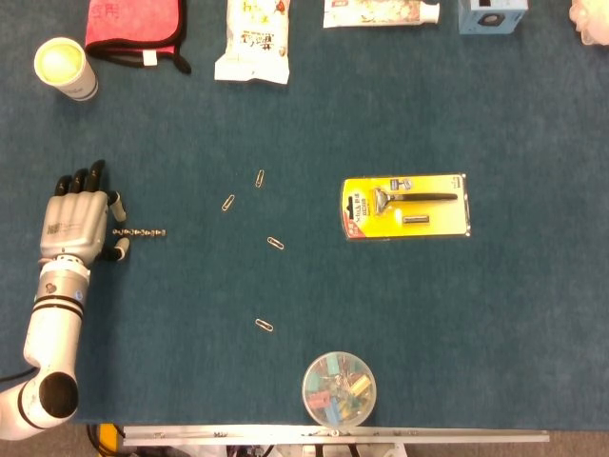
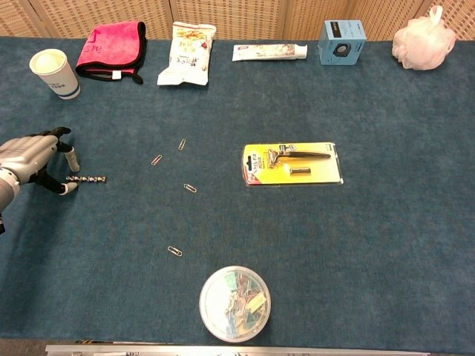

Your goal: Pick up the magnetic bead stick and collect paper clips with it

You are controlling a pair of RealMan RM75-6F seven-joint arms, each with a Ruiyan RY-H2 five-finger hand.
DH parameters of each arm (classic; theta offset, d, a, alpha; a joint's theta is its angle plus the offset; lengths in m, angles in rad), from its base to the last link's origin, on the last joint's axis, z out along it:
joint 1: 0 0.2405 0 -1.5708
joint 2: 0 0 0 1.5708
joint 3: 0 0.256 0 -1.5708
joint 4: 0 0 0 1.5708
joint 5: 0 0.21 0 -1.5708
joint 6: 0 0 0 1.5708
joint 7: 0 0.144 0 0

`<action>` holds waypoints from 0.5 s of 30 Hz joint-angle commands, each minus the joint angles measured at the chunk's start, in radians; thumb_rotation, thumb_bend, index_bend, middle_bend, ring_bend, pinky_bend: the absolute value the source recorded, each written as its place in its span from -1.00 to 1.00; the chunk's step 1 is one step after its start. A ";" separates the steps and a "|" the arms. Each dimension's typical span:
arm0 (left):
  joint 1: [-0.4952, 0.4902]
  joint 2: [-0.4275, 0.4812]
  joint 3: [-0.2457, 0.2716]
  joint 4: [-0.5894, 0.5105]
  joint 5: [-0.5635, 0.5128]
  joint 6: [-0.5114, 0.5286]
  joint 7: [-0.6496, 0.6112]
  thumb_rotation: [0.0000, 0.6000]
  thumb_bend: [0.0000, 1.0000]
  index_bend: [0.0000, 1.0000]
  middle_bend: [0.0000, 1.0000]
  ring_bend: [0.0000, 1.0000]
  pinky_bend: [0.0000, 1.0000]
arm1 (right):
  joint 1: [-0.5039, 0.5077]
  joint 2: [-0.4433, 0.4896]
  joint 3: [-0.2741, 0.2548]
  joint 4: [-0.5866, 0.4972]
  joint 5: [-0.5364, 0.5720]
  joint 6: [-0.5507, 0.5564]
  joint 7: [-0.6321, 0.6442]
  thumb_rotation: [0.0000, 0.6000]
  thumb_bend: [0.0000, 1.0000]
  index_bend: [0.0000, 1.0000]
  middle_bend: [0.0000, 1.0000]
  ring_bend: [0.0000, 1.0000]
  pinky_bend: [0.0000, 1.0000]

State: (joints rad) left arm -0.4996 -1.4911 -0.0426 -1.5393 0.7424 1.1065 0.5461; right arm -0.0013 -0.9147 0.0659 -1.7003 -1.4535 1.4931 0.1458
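The table (image 1: 495,314) is covered in dark blue cloth, and the work is confined to its nine o'clock side in the head view. There the left hand (image 1: 73,222) is seen palm down, its fingers (image 1: 80,179) pointing toward twelve o'clock and spread apart, with nothing held between them. The right hand is not seen in either view.

The magnetic bead stick (image 1: 140,231) lies flat on the cloth at the three o'clock side of the hand, running from nine to three o'clock. Its near end sits just beside the thumb side of the hand; whether it is being touched cannot be told from the head view, and in the chest view the stick (image 2: 86,179) appears just clear of the lower fingertip (image 2: 69,188).

The step in hand is judged to be the pick-up of the stick. It would be done best if the near end were bracketed between the thumb and a finger and pinched squarely across the stick's width, so that the thin chain of beads is not rolled or pushed toward three o'clock. A low, level approach is advised, since the stick is slim and lies flush on the cloth.

Four paper clips are scattered further toward three o'clock, the closest of them (image 1: 228,203) well apart from the stick's far end.
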 commanded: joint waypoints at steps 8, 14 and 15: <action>0.004 -0.001 -0.006 0.003 -0.004 -0.002 0.004 1.00 -0.45 -0.02 -1.00 -1.00 -0.89 | -0.001 0.000 0.000 0.000 -0.003 0.003 0.001 1.00 -0.98 -0.62 -0.63 -0.76 -0.37; 0.005 0.000 -0.010 0.005 -0.008 -0.006 0.009 1.00 -0.45 0.00 -1.00 -1.00 -0.89 | -0.001 0.000 0.000 -0.001 -0.003 0.003 -0.001 1.00 -0.98 -0.62 -0.63 -0.76 -0.37; 0.004 0.000 -0.010 0.005 -0.008 -0.007 0.010 1.00 -0.45 0.01 -1.00 -1.00 -0.89 | -0.001 0.000 0.000 -0.001 -0.003 0.003 -0.001 1.00 -0.98 -0.62 -0.63 -0.76 -0.37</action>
State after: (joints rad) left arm -0.4950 -1.4914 -0.0529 -1.5347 0.7344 1.1002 0.5561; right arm -0.0023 -0.9150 0.0655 -1.7015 -1.4566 1.4961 0.1448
